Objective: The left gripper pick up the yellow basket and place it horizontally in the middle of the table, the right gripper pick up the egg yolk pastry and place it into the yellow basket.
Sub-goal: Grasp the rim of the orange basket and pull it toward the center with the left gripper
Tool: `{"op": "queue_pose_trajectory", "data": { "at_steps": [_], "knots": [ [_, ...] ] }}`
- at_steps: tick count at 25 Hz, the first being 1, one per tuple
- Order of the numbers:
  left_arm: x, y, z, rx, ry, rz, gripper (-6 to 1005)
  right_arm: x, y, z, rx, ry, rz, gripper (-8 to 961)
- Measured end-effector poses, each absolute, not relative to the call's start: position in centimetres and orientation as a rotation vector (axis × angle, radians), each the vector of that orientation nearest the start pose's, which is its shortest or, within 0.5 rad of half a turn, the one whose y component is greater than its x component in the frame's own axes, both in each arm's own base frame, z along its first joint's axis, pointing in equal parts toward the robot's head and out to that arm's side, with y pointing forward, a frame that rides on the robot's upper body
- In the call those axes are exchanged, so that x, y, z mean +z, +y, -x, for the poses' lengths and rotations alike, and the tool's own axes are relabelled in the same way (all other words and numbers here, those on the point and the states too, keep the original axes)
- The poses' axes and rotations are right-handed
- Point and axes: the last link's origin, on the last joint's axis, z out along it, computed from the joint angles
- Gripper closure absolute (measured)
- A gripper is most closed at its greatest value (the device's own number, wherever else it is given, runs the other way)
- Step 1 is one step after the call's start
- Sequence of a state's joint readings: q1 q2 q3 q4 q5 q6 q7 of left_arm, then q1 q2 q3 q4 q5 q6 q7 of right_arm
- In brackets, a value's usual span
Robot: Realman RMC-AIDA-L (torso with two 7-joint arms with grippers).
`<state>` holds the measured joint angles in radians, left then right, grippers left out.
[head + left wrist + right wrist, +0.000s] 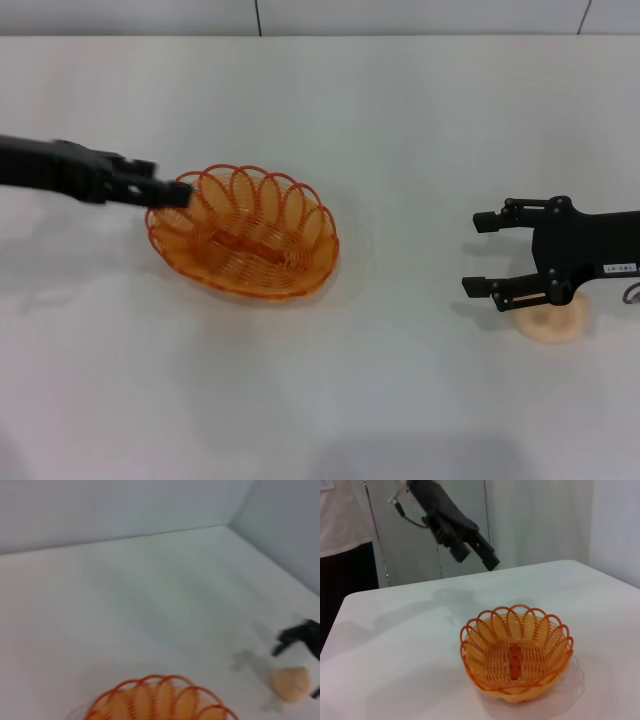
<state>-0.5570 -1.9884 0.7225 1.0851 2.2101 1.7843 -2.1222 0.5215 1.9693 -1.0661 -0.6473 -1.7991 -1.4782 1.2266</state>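
Note:
The yellow basket (245,232) stands upright on the white table (400,120), left of the middle. It also shows in the right wrist view (516,652) and its rim in the left wrist view (160,697). It holds nothing. My left gripper (172,192) is at the basket's left rim in the head view. In the right wrist view the left gripper (477,557) hangs raised above the table, open, apart from the basket. My right gripper (480,254) is open at the right, above the egg yolk pastry (552,320), which it partly hides. The pastry also shows in the left wrist view (292,682).
Bare white tabletop lies between the basket and the pastry. A wall runs along the table's far edge (320,36). A person's dark trousers and pale shirt (340,515) show beyond the table in the right wrist view.

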Motion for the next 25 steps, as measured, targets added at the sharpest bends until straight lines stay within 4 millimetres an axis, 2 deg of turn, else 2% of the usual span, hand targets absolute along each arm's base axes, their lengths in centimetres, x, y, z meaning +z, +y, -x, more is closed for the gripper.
{"op": "queue_pose_trajectory", "data": {
  "at_steps": [5, 11, 17, 25],
  "knots": [
    [10.4, 35.5, 24.1, -0.134, -1.392, 2.510, 171, -0.1, 33.5, -25.6, 0.508, 0.233, 2.883, 116],
    [10.7, 37.0, 24.7, 0.133, -1.492, 2.339, 176, -0.4, 33.5, -25.1, 0.516, 0.199, 2.887, 116],
    [9.4, 38.3, 24.6, 0.216, -1.466, 2.299, 181, -0.5, 33.4, -25.0, 0.520, 0.193, 2.886, 117],
    [6.1, 39.4, 25.2, 0.243, -1.457, 2.311, 187, -0.8, 33.3, -24.9, 0.526, 0.197, 2.883, 117]
  ]
}}
